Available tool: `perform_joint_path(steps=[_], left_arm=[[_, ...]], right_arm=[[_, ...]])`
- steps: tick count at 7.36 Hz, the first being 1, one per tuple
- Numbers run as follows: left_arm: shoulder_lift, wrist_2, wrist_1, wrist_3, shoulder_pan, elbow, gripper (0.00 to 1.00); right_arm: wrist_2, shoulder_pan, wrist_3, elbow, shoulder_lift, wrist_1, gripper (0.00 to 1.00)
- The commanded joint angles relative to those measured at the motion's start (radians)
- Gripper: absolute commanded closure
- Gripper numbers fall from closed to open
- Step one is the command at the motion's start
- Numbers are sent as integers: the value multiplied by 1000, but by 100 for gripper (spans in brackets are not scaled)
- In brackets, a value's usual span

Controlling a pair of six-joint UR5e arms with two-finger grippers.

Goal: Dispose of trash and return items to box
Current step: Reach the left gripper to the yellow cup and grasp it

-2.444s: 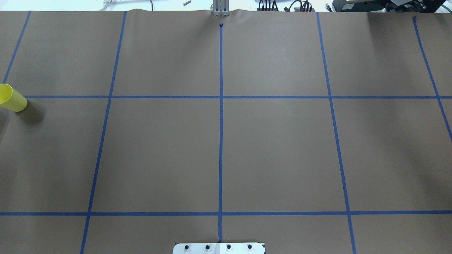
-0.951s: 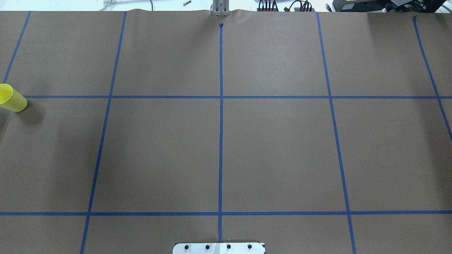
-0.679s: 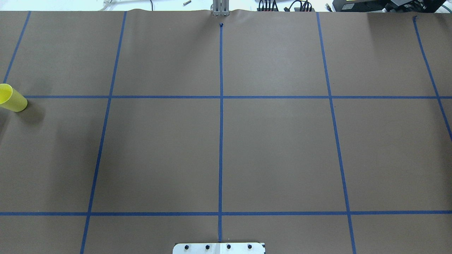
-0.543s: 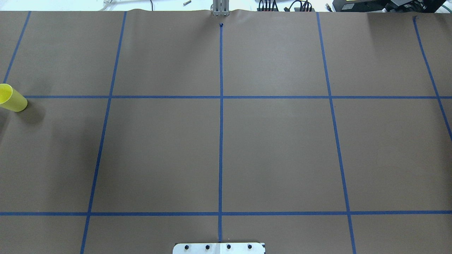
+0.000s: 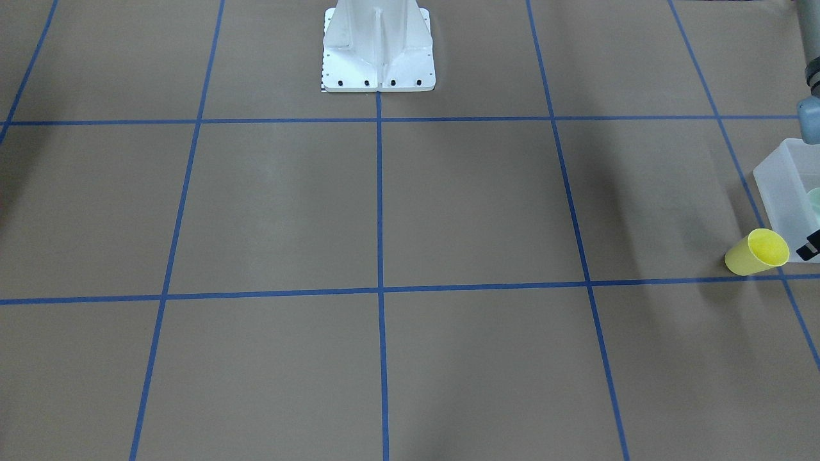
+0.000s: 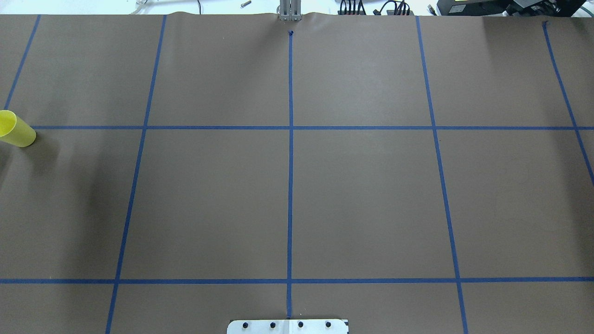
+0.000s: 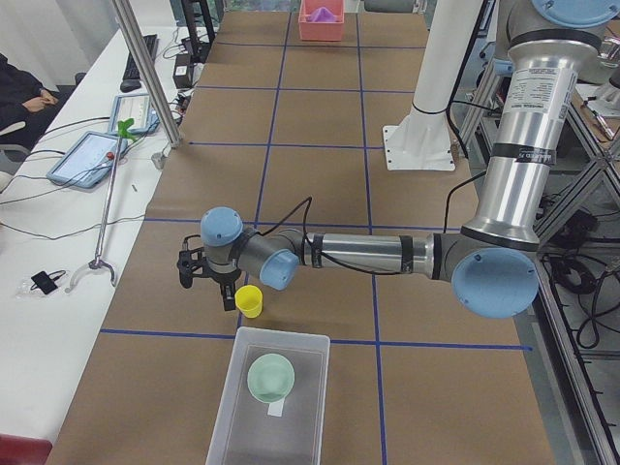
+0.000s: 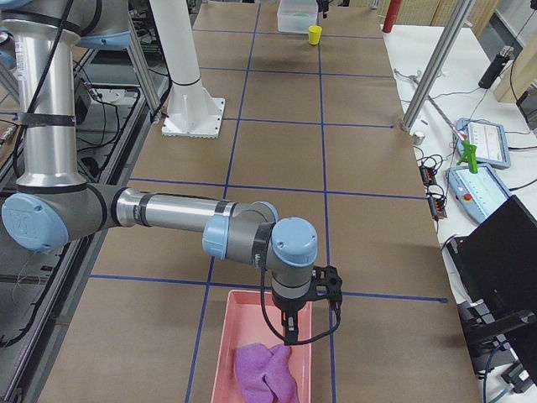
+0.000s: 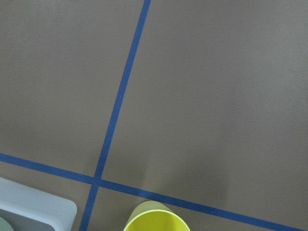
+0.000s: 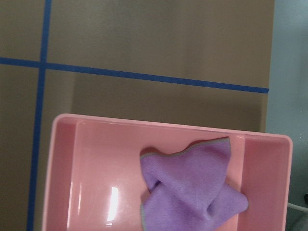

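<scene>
Worktop (image 6: 362,195): we see brown paper marked into squares by blue tape.
Box (image 7: 302,418): the frosted bin sits at the end of the worktop on the robot's left, with one corner showing in the left wrist view.
Bowl (image 7: 270,376): we find the mint-green bowl inside the box, upright on its floor.
Yellow cup (image 7: 250,301): it stands upright with its mouth up, outside the box and just beside the box's short wall.
Left pincer (image 7: 232,302): it hangs well above the worktop next to the yellow cup, on the side away from the robot. It is released, but we cannot tell whether a finger touches the cup.
Pink tray (image 8: 225,363): it lies at the opposite end of the worktop.
Purple cloth (image 8: 267,371): we see it crumpled inside the pink tray.
Right pincer (image 8: 312,323): it hovers above the pink tray, near the cloth. It is open.
</scene>
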Motion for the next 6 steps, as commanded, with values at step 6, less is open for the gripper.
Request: perform_joint_path(steps=[6], left_arm=[[67,26,-69,-29,82,18,27]], right_arm=[[102,-82,127,205,-5,-156,0]])
